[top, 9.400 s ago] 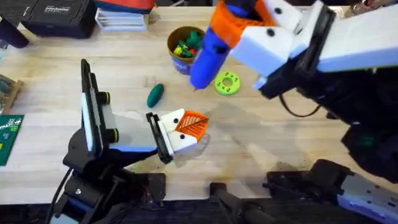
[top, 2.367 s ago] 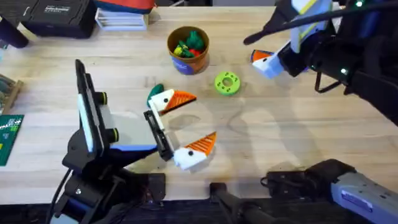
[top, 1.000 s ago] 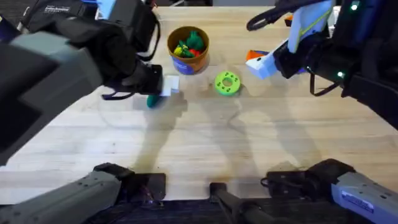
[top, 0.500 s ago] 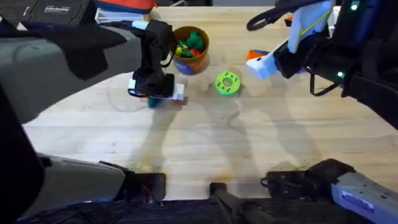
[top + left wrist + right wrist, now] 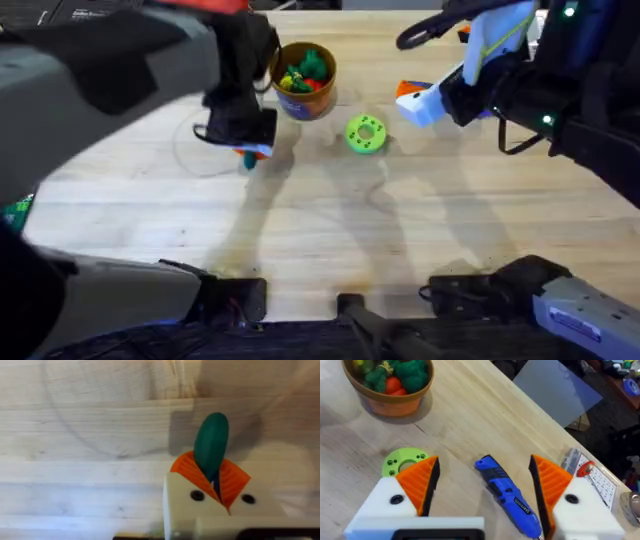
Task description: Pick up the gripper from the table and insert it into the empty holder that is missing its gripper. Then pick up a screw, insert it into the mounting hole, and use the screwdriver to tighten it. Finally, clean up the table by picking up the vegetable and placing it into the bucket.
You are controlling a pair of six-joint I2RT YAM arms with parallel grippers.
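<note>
vegetable (image 5: 210, 445) pinched in left end effector (image 5: 215, 482) pads.

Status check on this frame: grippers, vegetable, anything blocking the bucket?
Left gripper shut on the vegetable, low over the table. Right gripper open above the screwdriver. Bucket close by, already holding toy produce; path looks unobstructed.
</note>
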